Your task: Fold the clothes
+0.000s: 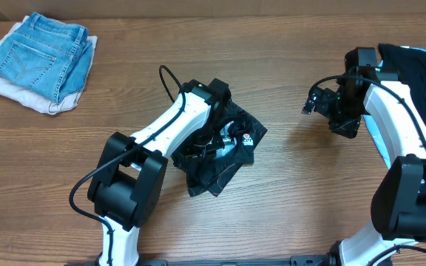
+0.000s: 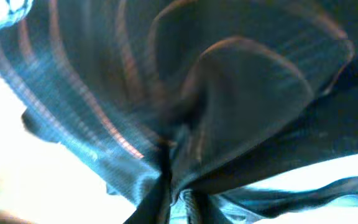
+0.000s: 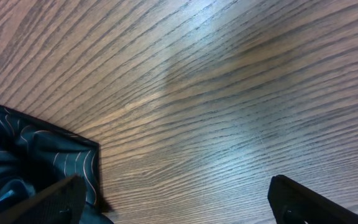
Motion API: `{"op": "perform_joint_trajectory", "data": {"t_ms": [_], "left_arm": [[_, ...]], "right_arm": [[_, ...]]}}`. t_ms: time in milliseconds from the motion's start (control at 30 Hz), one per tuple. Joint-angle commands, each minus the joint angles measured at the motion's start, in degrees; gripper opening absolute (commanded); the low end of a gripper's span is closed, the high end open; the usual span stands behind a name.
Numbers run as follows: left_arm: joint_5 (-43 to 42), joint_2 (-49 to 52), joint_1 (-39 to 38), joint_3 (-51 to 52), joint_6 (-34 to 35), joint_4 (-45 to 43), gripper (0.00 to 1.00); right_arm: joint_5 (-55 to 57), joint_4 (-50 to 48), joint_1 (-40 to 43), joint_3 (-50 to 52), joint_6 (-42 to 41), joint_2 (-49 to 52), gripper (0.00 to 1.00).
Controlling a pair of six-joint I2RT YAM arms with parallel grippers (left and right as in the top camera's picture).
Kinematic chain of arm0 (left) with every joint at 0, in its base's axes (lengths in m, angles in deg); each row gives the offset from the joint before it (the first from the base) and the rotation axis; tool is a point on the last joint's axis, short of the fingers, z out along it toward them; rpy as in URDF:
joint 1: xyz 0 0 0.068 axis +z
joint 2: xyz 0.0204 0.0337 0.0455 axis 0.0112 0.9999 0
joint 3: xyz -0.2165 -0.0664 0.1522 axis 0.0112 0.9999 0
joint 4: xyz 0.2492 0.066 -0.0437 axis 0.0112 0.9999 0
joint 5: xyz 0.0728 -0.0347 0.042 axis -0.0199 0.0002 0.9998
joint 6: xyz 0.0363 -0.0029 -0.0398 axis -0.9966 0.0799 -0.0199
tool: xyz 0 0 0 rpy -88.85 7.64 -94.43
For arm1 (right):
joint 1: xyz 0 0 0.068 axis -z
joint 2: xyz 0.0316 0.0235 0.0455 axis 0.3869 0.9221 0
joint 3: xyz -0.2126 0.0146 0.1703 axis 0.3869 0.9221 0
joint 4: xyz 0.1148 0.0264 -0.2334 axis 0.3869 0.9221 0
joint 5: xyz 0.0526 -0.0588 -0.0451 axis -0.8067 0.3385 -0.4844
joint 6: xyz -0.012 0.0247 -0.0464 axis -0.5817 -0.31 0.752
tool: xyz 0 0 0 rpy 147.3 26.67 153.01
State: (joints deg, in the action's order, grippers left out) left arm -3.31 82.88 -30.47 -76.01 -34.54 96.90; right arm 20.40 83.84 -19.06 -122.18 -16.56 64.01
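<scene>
The clothes, a black jersey (image 1: 214, 174) with thin orange lines and white print, lie crumpled in a heap at the table's centre. My left gripper (image 1: 207, 142) reaches down into the heap from its upper side. In the left wrist view the striped fabric (image 2: 241, 81) fills the frame and gathers into a pinch between my left gripper's (image 2: 178, 198) dark fingers, which are shut on it. My right gripper (image 1: 313, 101) hovers open over bare wood to the right of the heap. Its view shows my right gripper (image 3: 173, 202) spread wide, with a jersey corner (image 3: 23, 143) at the lower left.
Folded blue jeans (image 1: 43, 55) rest on a white cloth (image 1: 13, 92) at the back left corner. A plain black garment (image 1: 420, 74) lies at the back right, beside my right arm. Wood tabletop (image 1: 294, 185) surrounds the heap.
</scene>
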Motion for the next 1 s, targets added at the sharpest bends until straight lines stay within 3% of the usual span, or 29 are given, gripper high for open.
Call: {"op": "perform_joint_trajectory", "data": {"t_ms": [0, 233, 367, 600, 833, 933, 967], "left_arm": [[-0.3, -0.8, -0.1, 0.0, 0.1, 2.7, 0.11], [-0.3, -0.8, -1.6, 0.0, -0.8, 7.1, 0.13], [-0.3, -0.8, -3.6, 0.0, -1.6, 7.2, 0.28], [0.9, -0.8, -4.7, -0.7, -1.8, 8.5, 0.26], [5.7, -0.8, -0.6, -6.7, -1.9, 15.0, 0.26], [6.6, -0.8, 1.6, -10.1, -4.3, 17.1, 0.4], [6.6, -0.8, 2.3, -10.8, -5.3, 17.1, 0.52]], "right_arm": [[-0.5, -0.3, 0.1, -0.1, -0.1, -1.5, 0.98], [-0.5, -0.4, 0.1, -0.1, -0.3, -1.5, 0.98], [-1.2, -0.3, 0.1, -0.1, -0.3, -1.5, 0.98], [-4.7, -0.3, 0.1, -0.1, -0.3, -1.5, 0.98], [-12.8, 0.0, -0.2, -0.1, 0.8, -1.5, 0.97], [-17.0, 0.0, -1.6, -0.1, 1.9, -1.5, 0.97], [-17.7, -0.1, -2.4, -0.1, 1.9, -1.5, 0.96]]}}
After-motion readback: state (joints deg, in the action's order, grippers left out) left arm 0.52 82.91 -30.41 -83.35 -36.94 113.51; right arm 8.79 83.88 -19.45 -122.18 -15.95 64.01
